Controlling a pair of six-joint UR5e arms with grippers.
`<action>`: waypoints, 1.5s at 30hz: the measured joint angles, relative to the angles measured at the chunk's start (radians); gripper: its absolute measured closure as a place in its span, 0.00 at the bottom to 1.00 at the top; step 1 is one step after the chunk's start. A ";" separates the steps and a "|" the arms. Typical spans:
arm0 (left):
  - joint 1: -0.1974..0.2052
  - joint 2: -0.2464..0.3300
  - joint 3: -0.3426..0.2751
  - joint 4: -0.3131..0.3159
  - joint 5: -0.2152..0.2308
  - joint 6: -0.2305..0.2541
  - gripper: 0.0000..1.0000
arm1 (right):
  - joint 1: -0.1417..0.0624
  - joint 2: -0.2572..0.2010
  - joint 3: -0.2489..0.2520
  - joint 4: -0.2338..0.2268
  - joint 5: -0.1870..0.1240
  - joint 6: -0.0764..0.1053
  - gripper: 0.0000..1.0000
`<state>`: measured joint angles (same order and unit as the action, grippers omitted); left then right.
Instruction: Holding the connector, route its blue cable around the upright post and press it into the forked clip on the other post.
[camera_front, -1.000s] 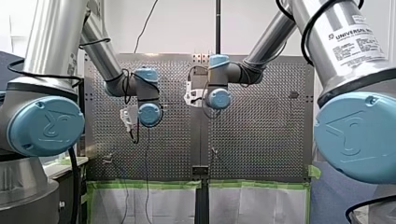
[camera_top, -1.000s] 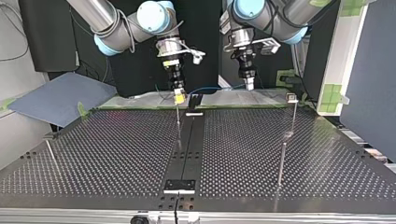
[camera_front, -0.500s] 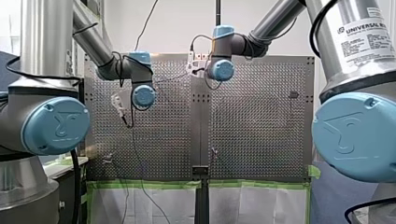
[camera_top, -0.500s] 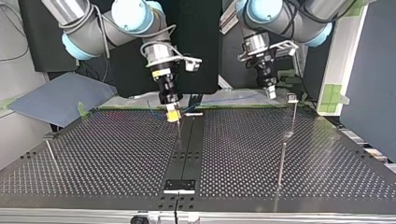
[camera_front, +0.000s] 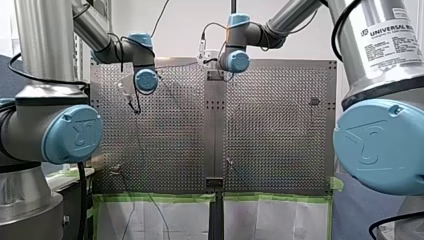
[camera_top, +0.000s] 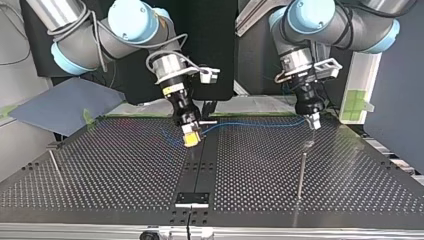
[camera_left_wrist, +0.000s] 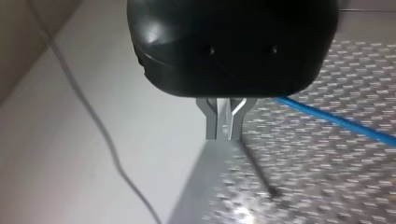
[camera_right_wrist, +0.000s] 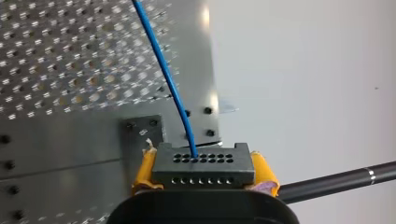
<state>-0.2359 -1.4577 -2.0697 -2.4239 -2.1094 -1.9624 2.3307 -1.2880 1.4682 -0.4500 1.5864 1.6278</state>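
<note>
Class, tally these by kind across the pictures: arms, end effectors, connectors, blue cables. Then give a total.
Arms: 2, right arm and left arm
End effectors: 2, right end effector and left end effector
Connector: 1
Cable: 1
Total: 6

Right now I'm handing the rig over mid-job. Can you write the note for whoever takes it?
My right end effector: shut on the connector.
My left end effector: shut on the cable, further along it.
The cable spans the gap between the two.
Done: connector held, cable picked up.
Left: the cable is not yet around the post at the top view's right. I cannot make out the clip, so treat pressing in as still to do.
</note>
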 joint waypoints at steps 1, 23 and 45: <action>0.008 0.008 0.008 -0.008 0.008 -0.005 0.85 | 0.000 0.001 -0.009 0.003 -0.004 0.000 1.00; 0.153 -0.031 0.200 -0.200 0.165 -0.036 0.83 | 0.009 0.121 -0.181 0.073 -0.019 0.005 1.00; 0.300 -0.194 0.392 -0.246 0.341 -0.112 0.80 | -0.009 0.194 -0.261 0.101 -0.020 0.011 1.00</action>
<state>0.0645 -1.6517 -1.6781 -2.6697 -1.7684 -2.0746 2.3222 -1.0935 1.2072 -0.3485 1.5662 1.6392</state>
